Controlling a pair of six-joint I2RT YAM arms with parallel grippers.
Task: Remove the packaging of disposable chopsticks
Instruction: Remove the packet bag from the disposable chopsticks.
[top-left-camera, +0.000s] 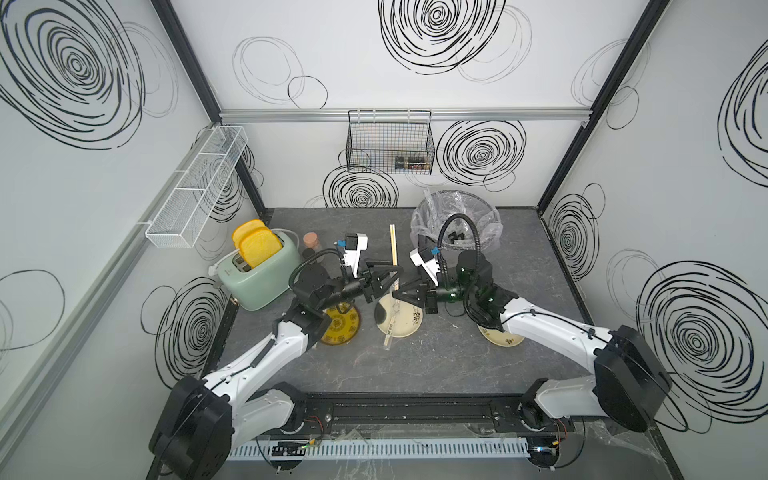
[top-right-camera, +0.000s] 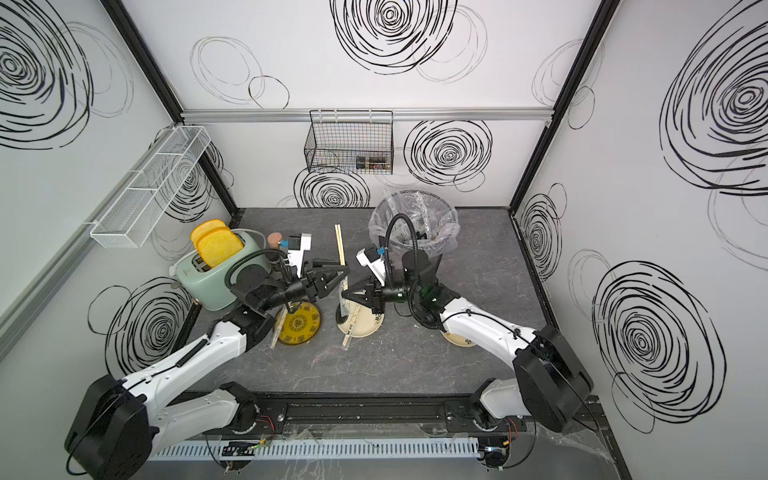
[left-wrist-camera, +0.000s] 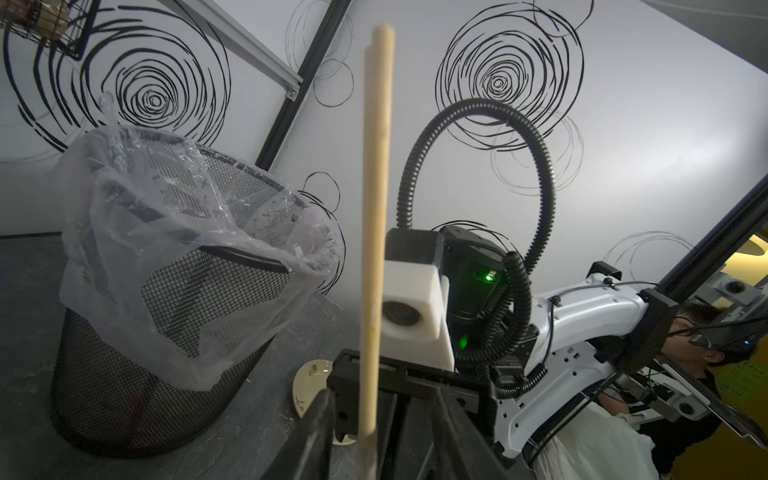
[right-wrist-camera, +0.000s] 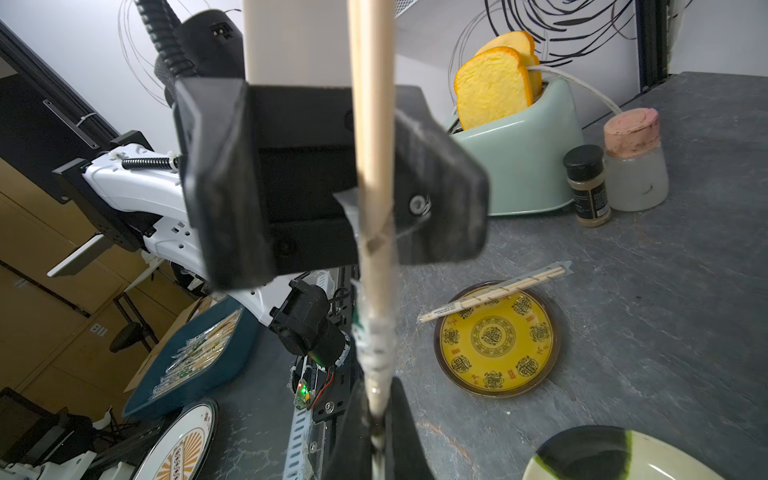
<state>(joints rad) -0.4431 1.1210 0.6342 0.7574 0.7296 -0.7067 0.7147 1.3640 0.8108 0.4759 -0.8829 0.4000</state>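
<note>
Roughly upright, the chopsticks (top-left-camera: 393, 245) are held beside the bin (top-left-camera: 482, 199) rim.

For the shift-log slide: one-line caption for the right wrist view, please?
Right end effector shut on the packaging, chopsticks partly bared, passing through the open left end effector.

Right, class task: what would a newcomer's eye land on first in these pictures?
Dead centre, a pale chopstick pair juts up: the left claw stands open around it, and the right claw is shut on its clear packaging. Next come the yellow bread slices in a mint-green toaster at the back left, and a lined mesh bin at the back right.
</note>
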